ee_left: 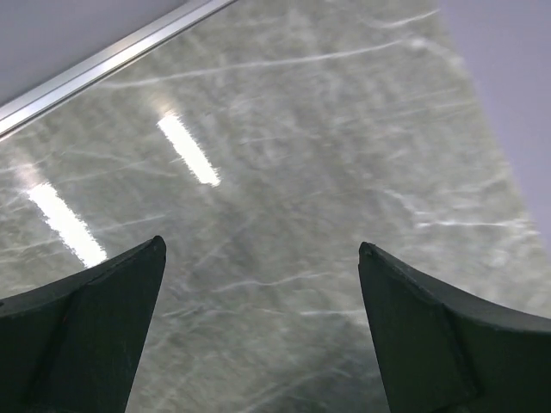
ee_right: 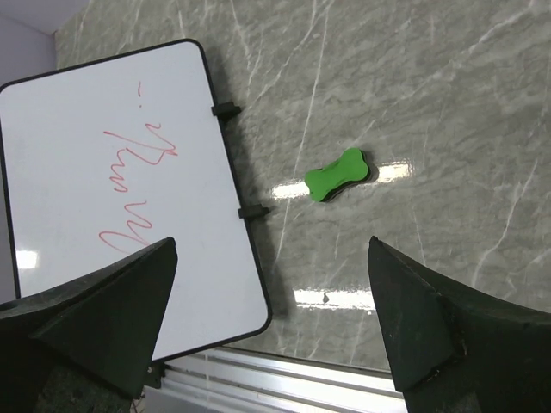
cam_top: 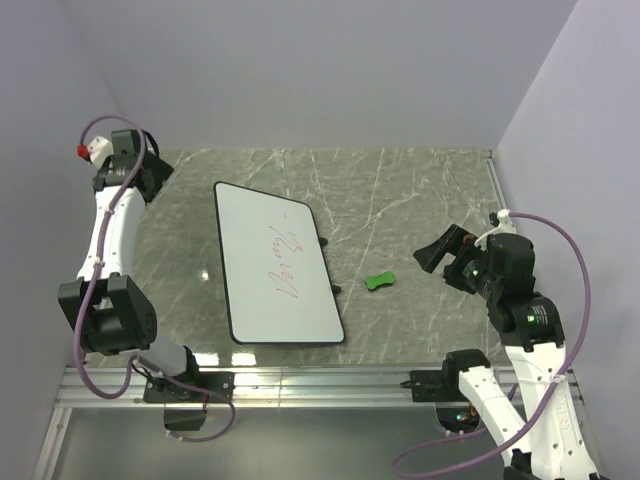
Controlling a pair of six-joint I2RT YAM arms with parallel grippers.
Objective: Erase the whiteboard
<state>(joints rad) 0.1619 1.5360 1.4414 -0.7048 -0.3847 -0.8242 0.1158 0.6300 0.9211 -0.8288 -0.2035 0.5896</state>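
Lighting is bright and even in all three views and comes from overhead. In the top external view the desk shows a diffuse sheen, and focus is sharp across the frame. In the left wrist view two elongated glare strips lie on the polished desk, and the stone veining appears soft and slightly blurred. The jaws at the lower corners render dark, with little surface detail. In the right wrist view similar glare bars lie beside and below the green eraser. The whiteboard casts a narrow soft shadow along its right edge.
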